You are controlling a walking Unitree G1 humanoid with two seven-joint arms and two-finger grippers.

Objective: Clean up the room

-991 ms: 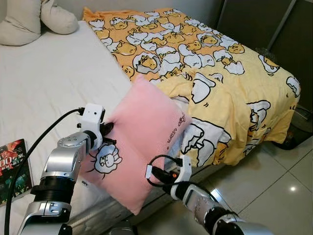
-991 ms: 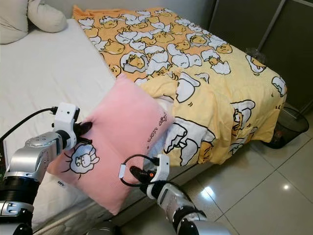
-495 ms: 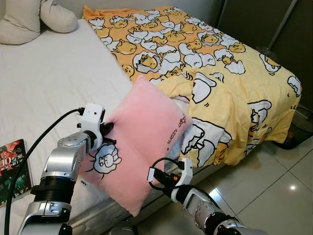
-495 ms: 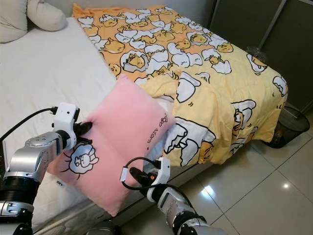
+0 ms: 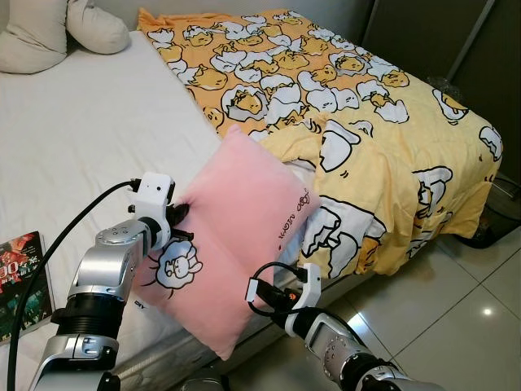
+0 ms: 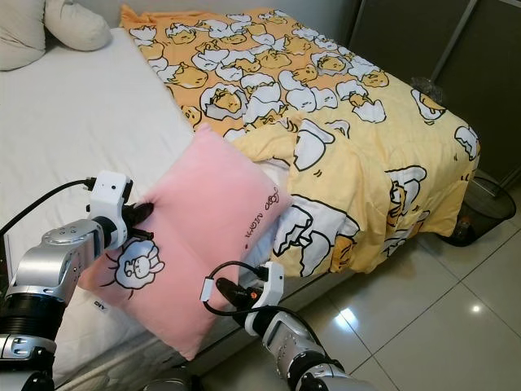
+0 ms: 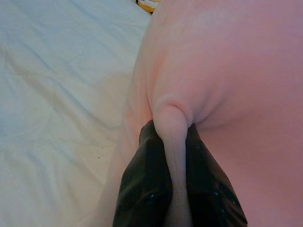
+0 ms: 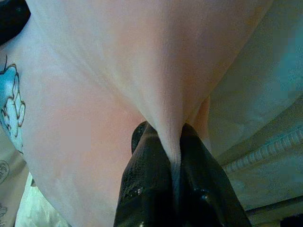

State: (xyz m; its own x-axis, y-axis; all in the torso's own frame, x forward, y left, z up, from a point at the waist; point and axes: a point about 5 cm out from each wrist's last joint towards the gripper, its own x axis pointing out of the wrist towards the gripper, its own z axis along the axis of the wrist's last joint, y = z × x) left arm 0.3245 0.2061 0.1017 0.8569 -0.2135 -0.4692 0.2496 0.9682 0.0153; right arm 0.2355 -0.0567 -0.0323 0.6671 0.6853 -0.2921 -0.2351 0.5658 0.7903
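Note:
A pink pillow with a white rabbit print hangs tilted above the near edge of the bed, held by both arms. My left gripper is shut on a fold at the pillow's left edge; the wrist view shows the pink fabric pinched between the black fingers. My right gripper is shut on the pillow's lower right edge, with fabric squeezed between its fingers. Behind the pillow a yellow duvet with a duck pattern covers the right half of the bed and drapes over its side.
The white bed sheet lies bare on the left. A beige pillow rests at the head of the bed. A book lies on the sheet by my left arm. Glossy floor tiles and a dark bin are at right.
The right gripper stays about where it was, with the pillow's edge. The left gripper and the pillow's upper part stay about where they were.

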